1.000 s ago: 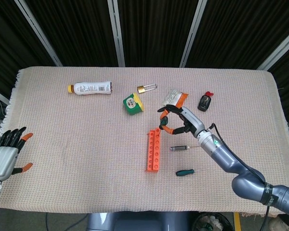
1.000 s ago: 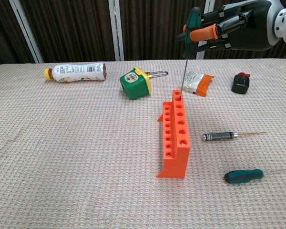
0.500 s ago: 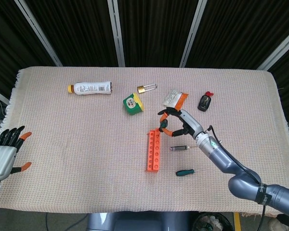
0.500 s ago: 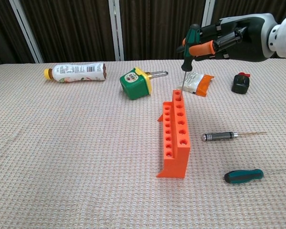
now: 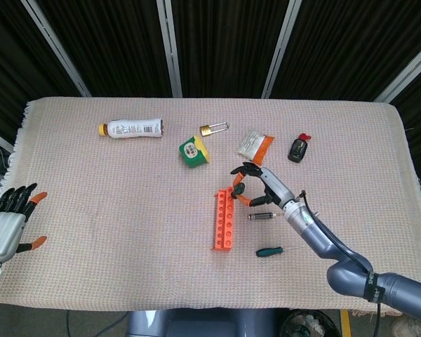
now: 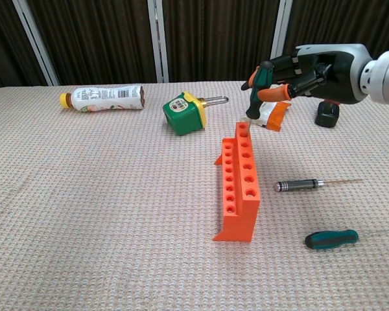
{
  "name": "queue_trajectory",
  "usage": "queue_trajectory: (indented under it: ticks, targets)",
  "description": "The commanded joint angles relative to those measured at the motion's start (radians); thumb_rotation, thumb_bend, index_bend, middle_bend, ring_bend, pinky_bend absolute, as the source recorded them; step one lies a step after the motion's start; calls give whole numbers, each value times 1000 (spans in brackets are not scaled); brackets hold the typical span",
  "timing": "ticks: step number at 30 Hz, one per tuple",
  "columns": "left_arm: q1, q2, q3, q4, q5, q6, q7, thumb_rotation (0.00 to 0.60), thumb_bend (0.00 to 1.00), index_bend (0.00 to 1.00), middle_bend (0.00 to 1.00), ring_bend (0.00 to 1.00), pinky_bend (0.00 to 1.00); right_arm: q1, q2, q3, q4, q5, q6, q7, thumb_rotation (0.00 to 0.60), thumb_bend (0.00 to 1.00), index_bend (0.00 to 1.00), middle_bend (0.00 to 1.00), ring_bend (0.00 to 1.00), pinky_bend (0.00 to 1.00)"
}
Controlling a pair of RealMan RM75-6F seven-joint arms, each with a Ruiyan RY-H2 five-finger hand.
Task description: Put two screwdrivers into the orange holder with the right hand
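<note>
Woven beige cloth point(image 6: 84, 214); right robot hand point(image 6: 292, 68) grasps a screwdriver point(image 6: 255, 97) above ridged orange holder point(image 6: 240, 184).

**Surface layout**

The holder point(image 6: 238, 184) stands mid-surface. Two screwdrivers point(image 6: 300, 185) point(image 6: 331, 239) lie to its right, one nearer the front edge. Behind it lie the bottle point(image 6: 102, 98) at far left, the tape measure point(image 6: 185, 113), the padlock point(image 5: 214, 128), the packet point(image 5: 255, 144) and the small bottle point(image 5: 298, 149) at right.

My right hand point(image 5: 256, 184) holds a screwdriver point(image 5: 238, 189) at the far end of the orange holder point(image 5: 223, 220), mid-bench point(image 5: 91, 210). My left hand point(image 5: 7, 225) waits spread off the bench's left edge.
</note>
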Motion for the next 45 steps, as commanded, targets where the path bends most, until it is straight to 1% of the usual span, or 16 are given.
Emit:
queue_trajectory:
  ticks: [1, 4, 12, 24, 29, 32, 35, 37, 40, 43, 45]
  targets:
    - [0, 0, 2, 1, 1, -1, -1, 600, 143, 144, 0, 0, 0, 4, -13, -17, 12, -10, 12, -21, 600, 521, 593, 229, 0, 0]
    - [2, 0, 2, 3, 0, 1, -4, 600, 144, 143, 0, 0, 0, 9, -26, -34, 22, -10, 21, -43, 600, 522, 591, 227, 0, 0]
    - [5, -4, 7, 10, 1, 0, -12, 600, 142, 143, 0, 0, 0, 19, -51, -54, 36, 19, 48, -88, 600, 520, 578, 220, 0, 0]
    - [7, -11, 10, 24, 4, -1, -27, 600, 142, 143, 0, 0, 0, 41, -79, -61, 52, 87, 53, -132, 600, 519, 560, 216, 0, 0]
    - [8, -12, 10, 29, 4, 0, -32, 600, 143, 142, 0, 0, 0, 49, -91, -64, 68, 117, 49, -149, 600, 509, 525, 206, 0, 0]
    - [8, -12, 11, 30, 5, 0, -36, 600, 143, 139, 0, 0, 0, 52, -92, -66, 71, 129, 44, -157, 600, 442, 477, 194, 0, 0]
    - [9, -12, 10, 32, 6, 2, -37, 599, 143, 136, 0, 0, 0, 52, -88, -66, 68, 135, 41, -159, 600, 353, 418, 179, 0, 0]
    - [9, -12, 9, 32, 6, 3, -38, 599, 142, 133, 0, 0, 0, 52, -84, -65, 65, 136, 37, -158, 600, 269, 368, 163, 0, 0]
    - [8, -12, 9, 30, 8, 4, -40, 600, 142, 127, 0, 0, 0, 48, -72, -66, 51, 125, 34, -154, 600, 175, 306, 138, 0, 0]
    - [8, -11, 8, 28, 11, 7, -41, 600, 143, 122, 0, 0, 0, 45, -61, -66, 38, 111, 31, -147, 600, 102, 246, 116, 0, 0]
    - [8, -10, 7, 26, 13, 10, -42, 600, 143, 116, 0, 0, 0, 40, -50, -64, 25, 97, 38, -142, 600, 72, 207, 103, 0, 0]
